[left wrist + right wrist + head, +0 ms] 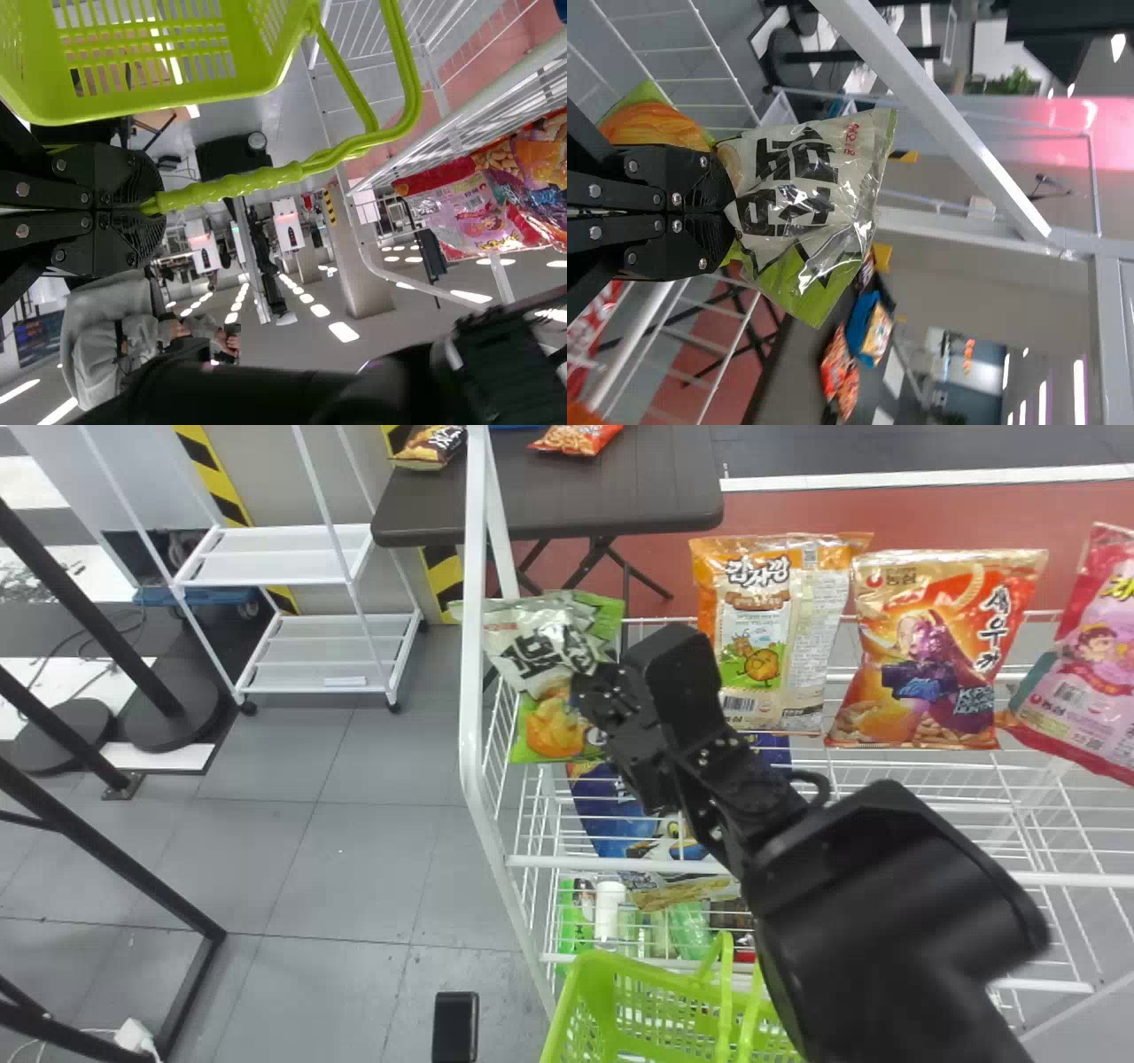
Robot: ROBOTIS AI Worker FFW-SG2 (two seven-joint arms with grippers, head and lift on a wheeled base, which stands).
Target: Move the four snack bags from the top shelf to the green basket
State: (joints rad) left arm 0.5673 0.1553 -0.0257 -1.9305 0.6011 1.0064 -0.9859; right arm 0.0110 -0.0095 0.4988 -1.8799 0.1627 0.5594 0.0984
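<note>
Holding snack bag (539, 645) clamped in right claw (732, 212) over top shelf's (554, 862) nine o'clock end. Requires carry between five and six o'clock, head view, to green basket (595, 976) hung from clamped left claw (158, 208).

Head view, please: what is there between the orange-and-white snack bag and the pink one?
Between the orange-and-white snack bag and the pink snack bag is one red-and-orange snack bag, as the head view shows.
</note>
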